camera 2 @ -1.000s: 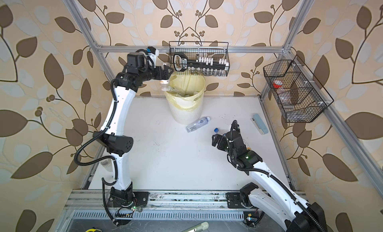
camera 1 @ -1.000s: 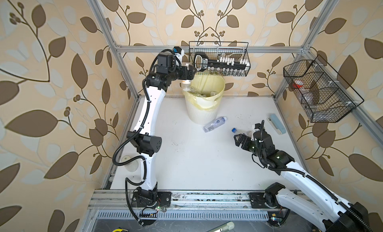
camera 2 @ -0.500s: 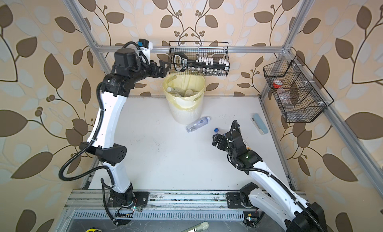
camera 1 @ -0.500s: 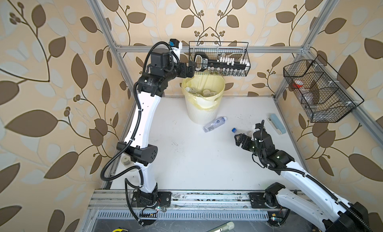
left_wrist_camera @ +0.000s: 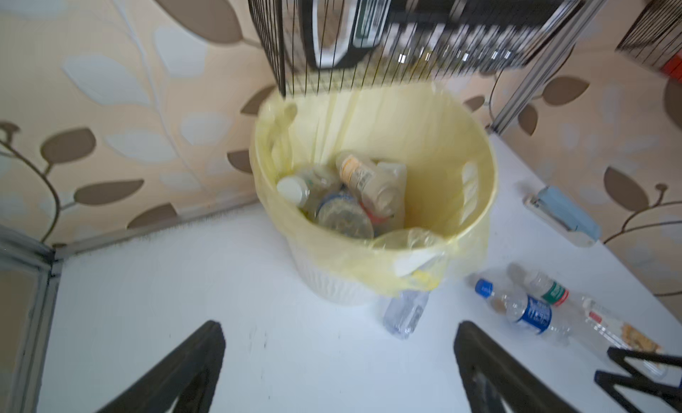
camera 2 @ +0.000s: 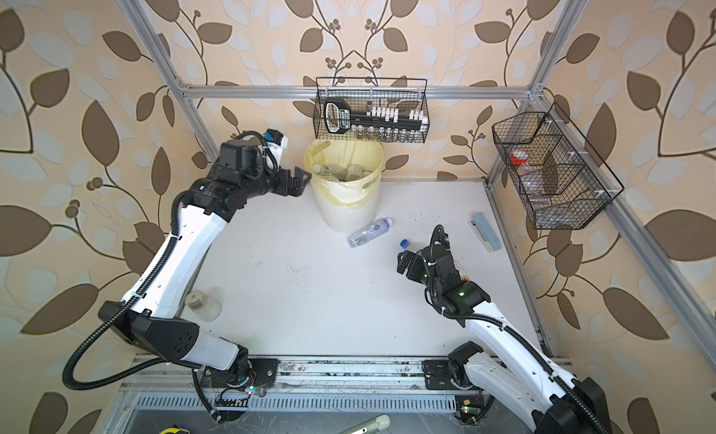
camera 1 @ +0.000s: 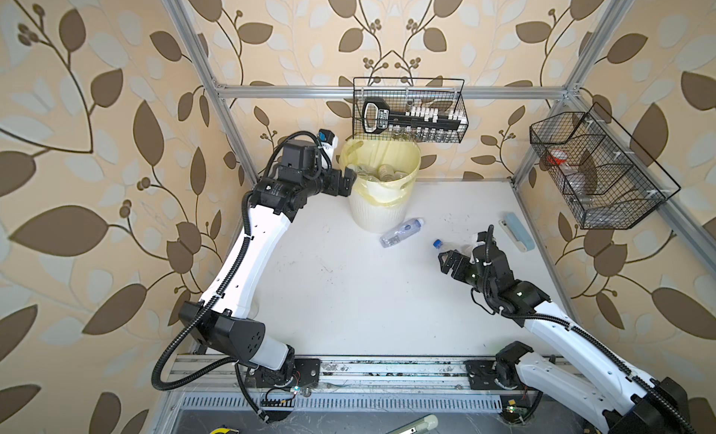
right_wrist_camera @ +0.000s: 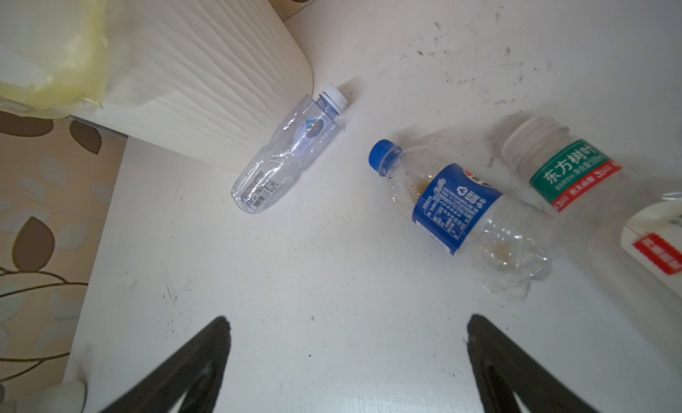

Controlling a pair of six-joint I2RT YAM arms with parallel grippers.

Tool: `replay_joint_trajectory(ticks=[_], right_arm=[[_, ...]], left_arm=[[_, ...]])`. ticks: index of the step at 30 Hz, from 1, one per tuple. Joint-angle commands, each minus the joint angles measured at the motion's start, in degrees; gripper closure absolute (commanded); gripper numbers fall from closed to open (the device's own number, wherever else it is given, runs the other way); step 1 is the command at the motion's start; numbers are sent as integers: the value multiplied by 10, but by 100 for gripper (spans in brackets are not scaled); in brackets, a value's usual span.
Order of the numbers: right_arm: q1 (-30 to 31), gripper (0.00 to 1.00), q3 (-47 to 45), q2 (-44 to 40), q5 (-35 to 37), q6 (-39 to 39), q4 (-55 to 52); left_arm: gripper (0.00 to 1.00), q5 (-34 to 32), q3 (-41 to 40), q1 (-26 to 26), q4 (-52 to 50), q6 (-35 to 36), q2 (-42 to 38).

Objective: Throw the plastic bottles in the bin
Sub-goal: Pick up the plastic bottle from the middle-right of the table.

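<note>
L claw spread, empty, beside bin: between drops. R claw spread, empty, near blue-label btl. Next: lower over body, pinch, carry to bin.

Scuffed white table: bin, 3 lying plastic bottles, pale blue block, squat clear jar.
</note>
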Motion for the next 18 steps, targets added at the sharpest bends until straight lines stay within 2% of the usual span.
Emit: replay_joint_trajectory(ticks=[1,5,10,18], right_arm=[[-2,0,31,2,26,1,-36],[-4,0,44,8,36,-13,-55],[-11,0,55,24,29,-13,-68],[-24,0,91,67,45,-40,-110]], left_arm=[[1,-3,-48,5,21,22,-60],[1,2,-119,5,24,56,-87],[1,-25,-163,5,14,80,-97],[1,-1,-274,5,53,90,-138]])
